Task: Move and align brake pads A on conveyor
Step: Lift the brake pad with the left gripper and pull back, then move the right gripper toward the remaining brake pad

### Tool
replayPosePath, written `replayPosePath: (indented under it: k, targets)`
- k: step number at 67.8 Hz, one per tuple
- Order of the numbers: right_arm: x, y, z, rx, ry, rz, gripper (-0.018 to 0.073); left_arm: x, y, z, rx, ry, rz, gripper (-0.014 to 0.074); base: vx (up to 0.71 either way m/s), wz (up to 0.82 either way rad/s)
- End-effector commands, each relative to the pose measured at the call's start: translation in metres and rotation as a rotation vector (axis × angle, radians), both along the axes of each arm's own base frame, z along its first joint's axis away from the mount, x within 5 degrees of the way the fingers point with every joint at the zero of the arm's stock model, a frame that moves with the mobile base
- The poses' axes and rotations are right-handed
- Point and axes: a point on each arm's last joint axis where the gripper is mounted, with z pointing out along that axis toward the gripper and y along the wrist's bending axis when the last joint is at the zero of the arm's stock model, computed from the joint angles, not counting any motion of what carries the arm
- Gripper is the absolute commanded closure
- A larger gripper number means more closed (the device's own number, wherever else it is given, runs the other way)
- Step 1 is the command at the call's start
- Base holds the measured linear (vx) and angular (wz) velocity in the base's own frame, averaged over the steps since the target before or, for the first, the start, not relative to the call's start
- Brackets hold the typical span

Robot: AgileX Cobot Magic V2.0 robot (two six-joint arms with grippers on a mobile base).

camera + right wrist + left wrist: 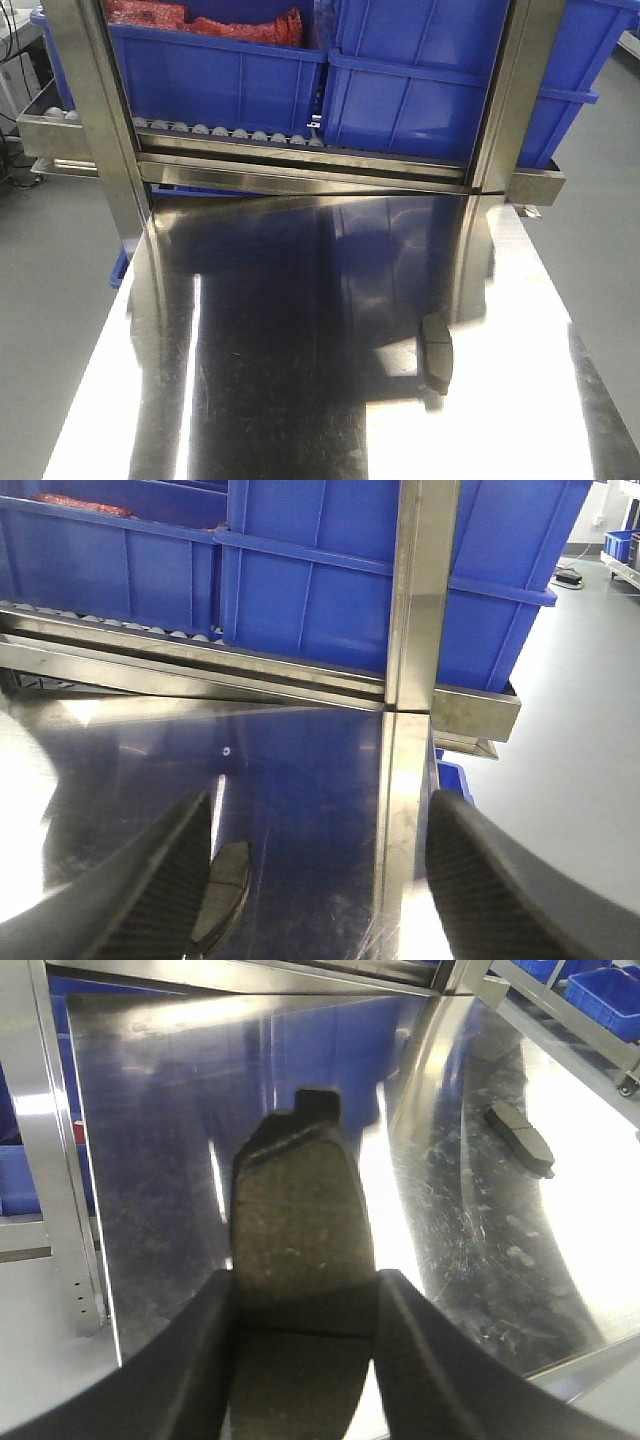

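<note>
Nearest in the left wrist view, the left gripper (305, 1285) is pinching a brake pad (300, 1210) by its near half. Its fingers (200, 1360) are pressing on the two long edges, so the far end is sticking out ahead with the flat face showing. Gripping by the edges is probably leaving that end free to be laid down square. The pad is hanging over the steel table (160, 1160), well clear of the surface.

Farther off to the right, a second pad (520, 1138) is lying flat on the table, well apart from the held one. In the right wrist view the right gripper (320, 810) is standing spread wide and holding nothing. That loose pad is lying well beyond and below the fingers, so the gripper is not closing on it.

Beyond, a steel post (415, 600) is rising at the table's back edge, with blue bins (330, 610) sitting on a roller rack (230, 135) behind it.

The front view is showing only the loose pad and no arm at all; the two grips are showing in the wrist views alone. The conveyor is this steel table, so the loose pad is already on it.
</note>
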Motion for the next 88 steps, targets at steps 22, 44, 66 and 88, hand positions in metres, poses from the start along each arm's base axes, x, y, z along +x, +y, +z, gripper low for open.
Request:
replayPosePath:
  k: [22, 44, 66, 88]
  targets:
    - [0.001, 0.001, 0.016, 0.007, -0.103, 0.004, 0.0106, 0.002, -0.002, 0.016, -0.054, -0.090, -0.011, 0.0602, 0.00, 0.00]
    - [0.010, 0.003, 0.019, 0.048, -0.066, 0.011, 0.0106, 0.002, -0.002, 0.016, -0.054, -0.090, -0.011, 0.0602, 0.00, 0.00]
    - [0.080, 0.013, 0.026, 0.012, 0.467, -0.045, 0.0106, 0.002, -0.002, 0.016, -0.054, -0.091, -0.011, 0.0602, 0.00, 0.00]
    - [0.162, 0.026, -0.017, 0.015, 0.861, -0.116, 0.0106, 0.002, -0.002, 0.016, -0.054, -0.091, -0.011, 0.0602, 0.00, 0.00]
